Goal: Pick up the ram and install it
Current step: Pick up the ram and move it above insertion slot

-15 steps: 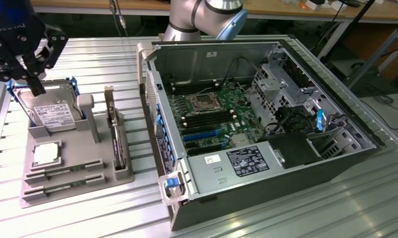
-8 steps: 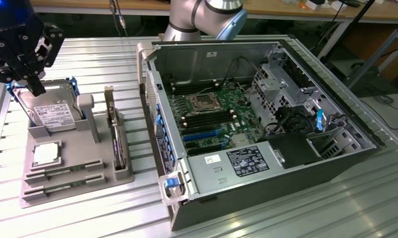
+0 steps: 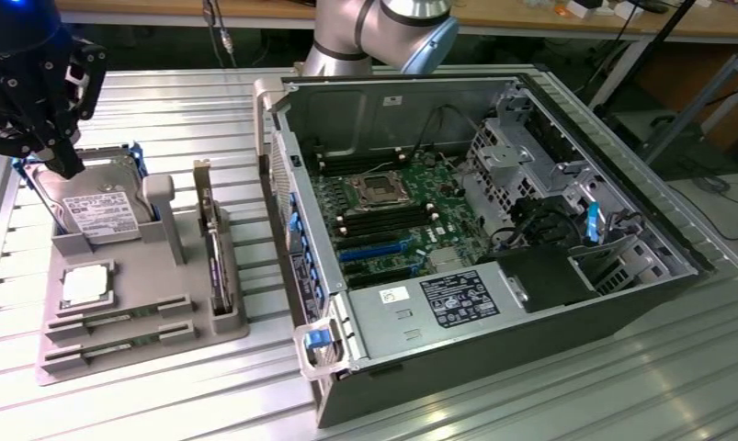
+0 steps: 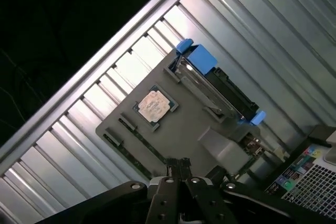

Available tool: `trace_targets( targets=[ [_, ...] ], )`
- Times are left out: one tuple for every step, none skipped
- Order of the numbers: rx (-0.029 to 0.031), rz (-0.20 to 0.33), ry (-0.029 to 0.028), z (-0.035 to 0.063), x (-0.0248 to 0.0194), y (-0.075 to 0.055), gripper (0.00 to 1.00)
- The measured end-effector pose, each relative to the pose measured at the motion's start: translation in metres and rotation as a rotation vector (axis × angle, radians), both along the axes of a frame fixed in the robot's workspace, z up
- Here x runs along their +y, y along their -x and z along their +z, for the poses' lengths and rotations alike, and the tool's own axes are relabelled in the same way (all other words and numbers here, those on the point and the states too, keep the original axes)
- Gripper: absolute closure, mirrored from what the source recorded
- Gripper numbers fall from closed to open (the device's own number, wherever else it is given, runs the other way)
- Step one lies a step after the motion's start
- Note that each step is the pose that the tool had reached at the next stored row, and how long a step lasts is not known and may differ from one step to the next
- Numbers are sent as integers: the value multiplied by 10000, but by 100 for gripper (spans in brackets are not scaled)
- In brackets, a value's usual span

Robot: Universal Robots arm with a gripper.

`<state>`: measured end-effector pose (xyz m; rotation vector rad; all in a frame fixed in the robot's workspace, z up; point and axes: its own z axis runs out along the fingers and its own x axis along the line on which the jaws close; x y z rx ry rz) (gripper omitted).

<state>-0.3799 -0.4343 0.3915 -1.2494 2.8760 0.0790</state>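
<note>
A black robotic gripper (image 3: 64,165) (image 4: 178,167), its fingers pressed together and gripping nothing, hangs high above the middle of a grey moulded parts tray (image 3: 160,308) (image 4: 189,132), at the exterior view's left. Behind its tips a silver hard drive with blue side rails (image 3: 93,207) (image 4: 215,85) stands tilted in a slot at the tray's far edge. A square silver processor chip (image 3: 86,285) (image 4: 154,106) lies flat in a recess near the tray's middle. The ram, two long, narrow greenish circuit-board sticks, rests in parallel slots along the tray edge opposite the hard drive, one (image 3: 121,319) just beside the other (image 3: 114,352), both well apart from the gripper. A taller expansion card with a metal bracket (image 3: 215,253) stands on edge along the tray's side nearest an open grey computer case (image 3: 552,303). The case lies on its side on the ribbed aluminium tabletop (image 3: 123,404), its green motherboard (image 3: 400,216) exposed.
</note>
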Motion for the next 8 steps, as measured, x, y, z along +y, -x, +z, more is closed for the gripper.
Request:
trace_targets(
  targets=[
    [1, 185, 1, 0, 0, 0, 89],
    [1, 578, 1, 0, 0, 0, 89],
    [0, 910, 1, 0, 0, 0, 89],
    [0, 1139, 1, 0, 0, 0, 89],
    [1, 1307, 1, 0, 0, 0, 89],
    [0, 1580, 1, 0, 0, 0, 89],
    [0, 1929, 0, 0, 0, 0, 89],
    [0, 2229, 1, 0, 0, 0, 89]
  ],
)
